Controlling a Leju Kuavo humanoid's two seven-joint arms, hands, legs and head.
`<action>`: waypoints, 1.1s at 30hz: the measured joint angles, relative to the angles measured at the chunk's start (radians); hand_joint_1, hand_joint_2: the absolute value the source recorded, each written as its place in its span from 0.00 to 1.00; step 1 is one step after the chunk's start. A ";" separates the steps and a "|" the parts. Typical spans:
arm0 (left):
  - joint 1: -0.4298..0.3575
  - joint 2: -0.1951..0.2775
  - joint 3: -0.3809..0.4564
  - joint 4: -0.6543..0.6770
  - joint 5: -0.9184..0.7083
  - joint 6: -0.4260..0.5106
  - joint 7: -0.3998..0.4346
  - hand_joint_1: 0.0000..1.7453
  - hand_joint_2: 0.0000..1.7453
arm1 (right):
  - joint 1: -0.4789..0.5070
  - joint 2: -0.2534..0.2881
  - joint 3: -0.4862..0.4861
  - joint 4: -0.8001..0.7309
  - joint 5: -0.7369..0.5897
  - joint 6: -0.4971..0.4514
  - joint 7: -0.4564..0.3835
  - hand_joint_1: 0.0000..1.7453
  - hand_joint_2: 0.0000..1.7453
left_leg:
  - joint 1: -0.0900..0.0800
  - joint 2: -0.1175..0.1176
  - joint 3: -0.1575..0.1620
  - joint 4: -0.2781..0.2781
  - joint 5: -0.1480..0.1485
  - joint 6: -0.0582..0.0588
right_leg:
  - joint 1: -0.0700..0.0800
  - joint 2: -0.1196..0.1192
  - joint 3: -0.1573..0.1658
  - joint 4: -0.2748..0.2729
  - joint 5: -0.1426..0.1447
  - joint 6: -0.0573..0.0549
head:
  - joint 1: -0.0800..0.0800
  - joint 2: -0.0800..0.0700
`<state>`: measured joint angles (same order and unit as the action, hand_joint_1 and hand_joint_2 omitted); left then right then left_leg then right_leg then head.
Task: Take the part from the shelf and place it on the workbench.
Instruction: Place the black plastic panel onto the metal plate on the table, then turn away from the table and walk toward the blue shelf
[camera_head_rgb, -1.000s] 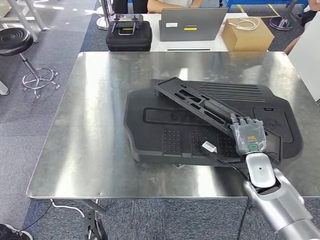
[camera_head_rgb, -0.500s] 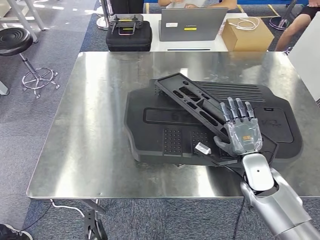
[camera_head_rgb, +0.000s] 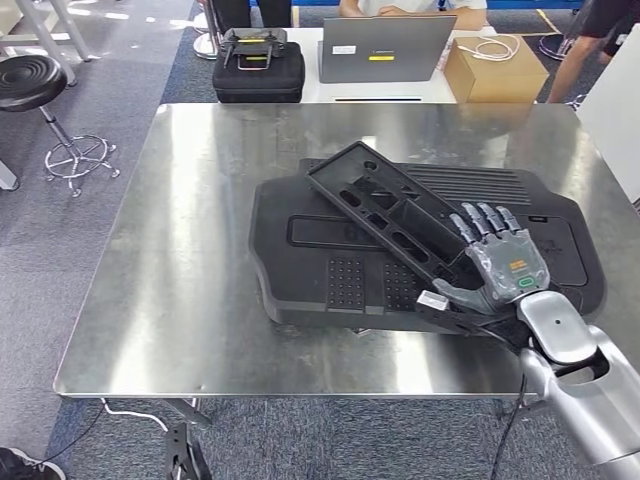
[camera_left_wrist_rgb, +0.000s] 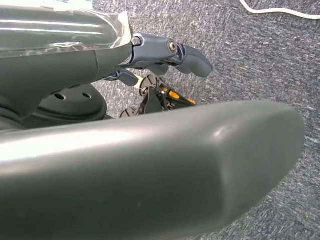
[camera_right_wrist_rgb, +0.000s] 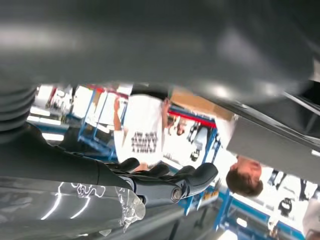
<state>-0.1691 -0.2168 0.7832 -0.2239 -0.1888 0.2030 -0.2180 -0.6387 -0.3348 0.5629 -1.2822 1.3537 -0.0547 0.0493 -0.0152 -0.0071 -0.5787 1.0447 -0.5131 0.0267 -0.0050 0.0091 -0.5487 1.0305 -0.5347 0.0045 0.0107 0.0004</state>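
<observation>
While right hand (camera_head_rgb: 504, 268) spreads, part (camera_head_rgb: 392, 215) rests.

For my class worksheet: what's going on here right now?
A humanoid robot's right hand rests, fingers spread, at the near end of a long black frame part. That part lies slantwise on a big black panel on the steel workbench. The hand does not look closed on it. The left hand hangs over the carpet.
</observation>
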 joint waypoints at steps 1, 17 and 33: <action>0.001 0.000 0.000 0.000 0.000 0.000 -0.001 0.00 0.00 | -0.003 -0.007 0.000 -0.002 -0.011 0.004 -0.004 0.00 0.00 | 0.000 0.000 0.000 0.000 0.000 0.000 | 0.000 0.000 0.000 0.000 0.000 0.000 | 0.000 0.000; 0.004 0.002 0.000 0.000 0.000 0.003 -0.010 0.00 0.00 | 0.079 -0.101 -0.061 -0.121 -0.324 -0.104 -0.089 0.00 0.00 | 0.000 -0.001 0.000 0.000 0.000 0.000 | 0.000 -0.002 0.000 0.000 0.000 0.000 | 0.000 0.000; 0.006 0.002 -0.003 0.000 0.000 0.024 0.006 0.00 0.00 | 0.514 0.128 -0.367 -0.541 -0.302 -0.638 -0.305 0.00 1.00 | 0.001 -0.003 0.000 0.000 0.000 0.000 | 0.001 -0.003 0.000 0.000 -0.001 0.000 | 0.000 0.000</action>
<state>-0.1627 -0.2152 0.7805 -0.2239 -0.1888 0.2273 -0.2120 -0.1250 -0.2064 0.1962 -1.8228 1.0512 -0.6931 -0.2558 -0.0141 -0.0097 -0.5789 1.0442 -0.5134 0.0267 -0.0043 0.0066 -0.5484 1.0300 -0.5353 0.0046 0.0106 0.0004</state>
